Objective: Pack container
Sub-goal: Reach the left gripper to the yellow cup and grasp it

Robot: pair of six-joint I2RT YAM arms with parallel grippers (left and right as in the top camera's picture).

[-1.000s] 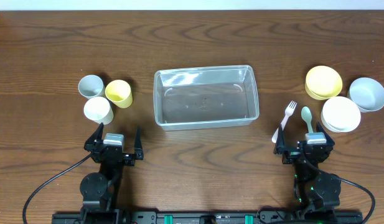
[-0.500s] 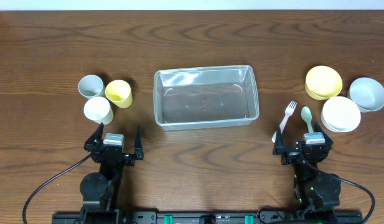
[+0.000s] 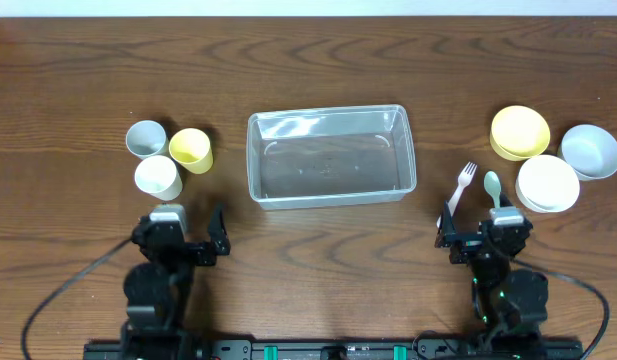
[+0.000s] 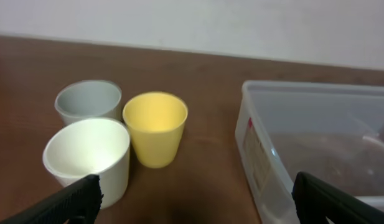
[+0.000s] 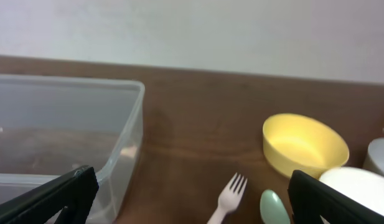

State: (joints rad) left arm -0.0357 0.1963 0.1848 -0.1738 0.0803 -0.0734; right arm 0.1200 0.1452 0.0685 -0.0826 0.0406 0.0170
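Your left gripper [image 3: 178,228] and right gripper [image 3: 485,232] both stand spread to their widest at the near edge of the table [image 3: 78,80], holding and touching nothing. Between and beyond them, well apart from both, the container [image 3: 328,160] sits empty. It is likely light, thin-walled, slightly flexible and slick, so pinch its rim at a short end.

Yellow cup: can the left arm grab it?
Probably yes. The left gripper is open, and nothing stands between it and the yellow cup. The white cup stands close beside, so a finger might bump it.
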